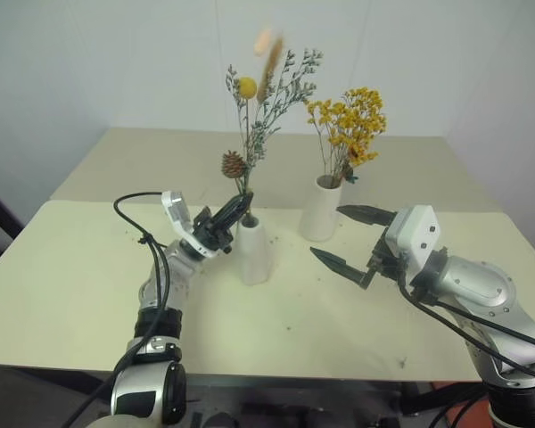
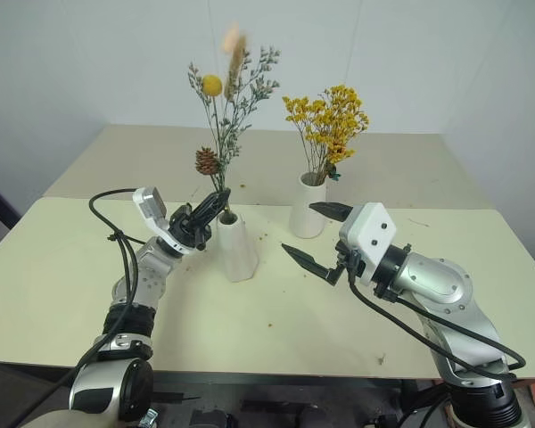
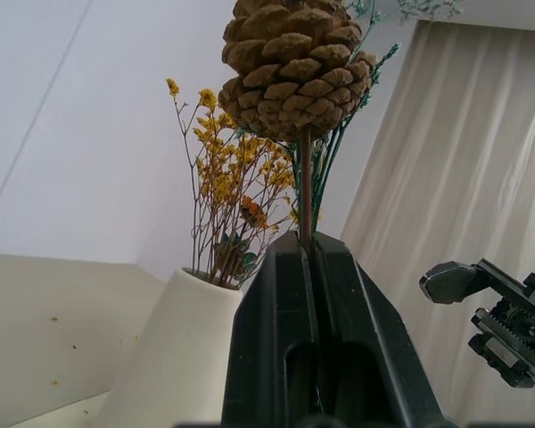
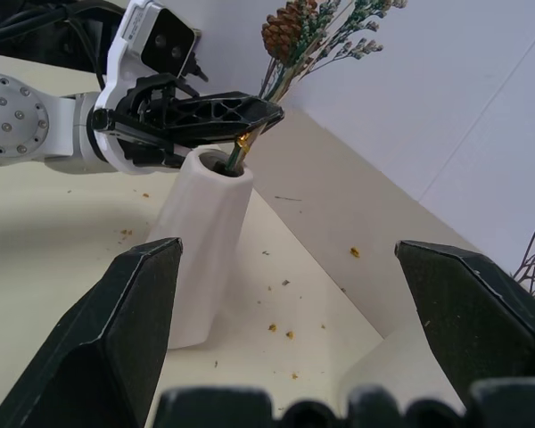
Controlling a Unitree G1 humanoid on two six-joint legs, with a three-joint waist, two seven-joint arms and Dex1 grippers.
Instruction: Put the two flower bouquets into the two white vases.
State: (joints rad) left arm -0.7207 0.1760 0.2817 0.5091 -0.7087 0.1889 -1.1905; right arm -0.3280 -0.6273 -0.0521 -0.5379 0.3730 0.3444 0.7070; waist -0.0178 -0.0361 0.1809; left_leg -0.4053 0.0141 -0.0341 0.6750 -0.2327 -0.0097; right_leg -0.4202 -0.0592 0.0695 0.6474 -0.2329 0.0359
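The left tool (image 1: 234, 210), left of centre in the head view, is pressed together on the stems of the grey-green sprig (image 1: 266, 116) just above the mouth of the short vase (image 1: 253, 251), at mid-frame. In the right wrist view the stems already pass down into that mouth, and the sprig, with its pine cone (image 3: 295, 64) and yellow ball, rises to the upper middle of the frame. The right tool (image 1: 355, 236), at right centre, is spread wide and holds nothing; it hangs over the worktop (image 1: 89, 285), just in front of the tall vase (image 1: 321, 208). The yellow bouquet (image 1: 349, 125) stands in the tall vase, upper right of centre, untouched by either tool. So one bouquet looks placed, and the second is in its vase but not yet let go; what seems left is to seat it and release it. Small crumbs of dried flower lie scattered on the worktop around the vases. No brand, label or writing can be read anywhere.
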